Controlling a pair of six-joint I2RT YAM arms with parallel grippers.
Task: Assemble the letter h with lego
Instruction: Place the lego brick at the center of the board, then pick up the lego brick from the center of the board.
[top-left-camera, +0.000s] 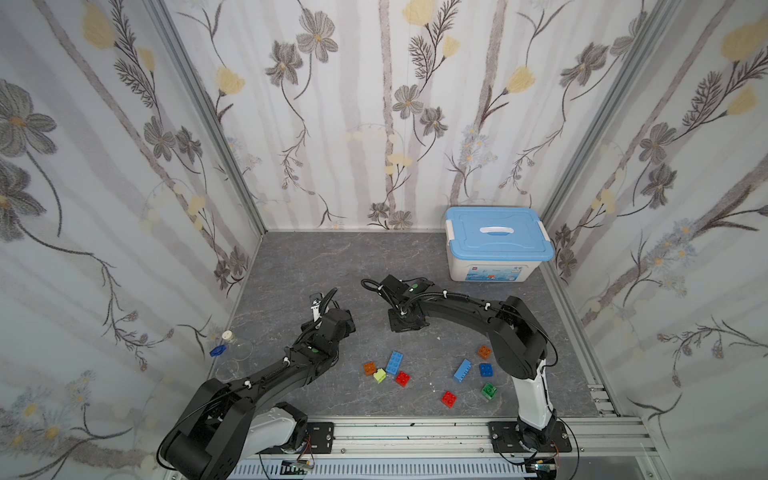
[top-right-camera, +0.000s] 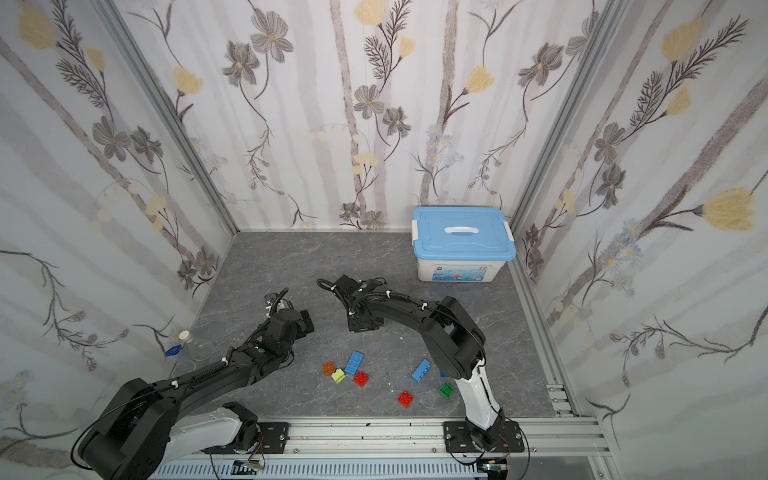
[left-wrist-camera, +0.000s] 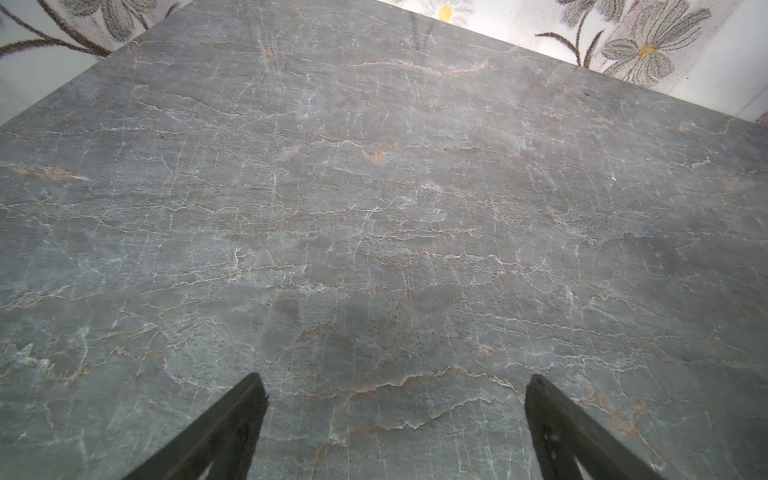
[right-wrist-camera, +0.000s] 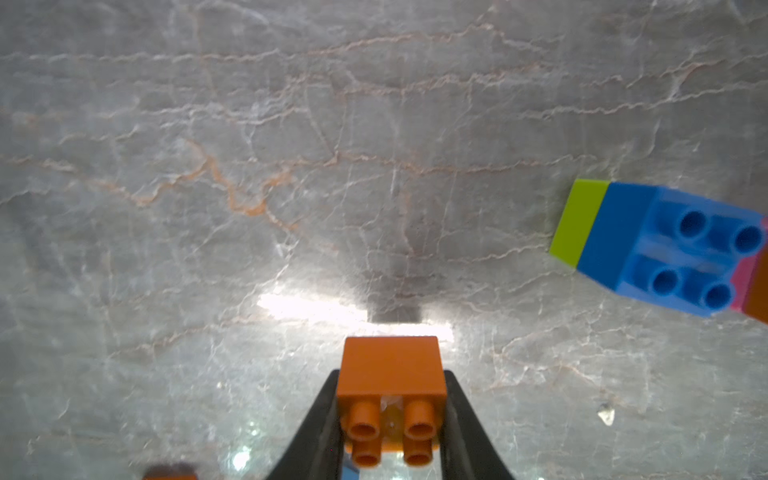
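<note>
Right fingers (right-wrist-camera: 316, 436) pinch an orange brick (right-wrist-camera: 390, 370); left fingers (left-wrist-camera: 224, 428) gape wide, empty

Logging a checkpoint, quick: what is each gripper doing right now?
Left gripper: open, holding nothing.
Right gripper: closed on a small square orange plastic studded brick.

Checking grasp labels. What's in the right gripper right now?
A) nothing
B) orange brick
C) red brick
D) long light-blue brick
B: in the right wrist view the right gripper is shut on an orange brick, its studs facing the camera.
</note>
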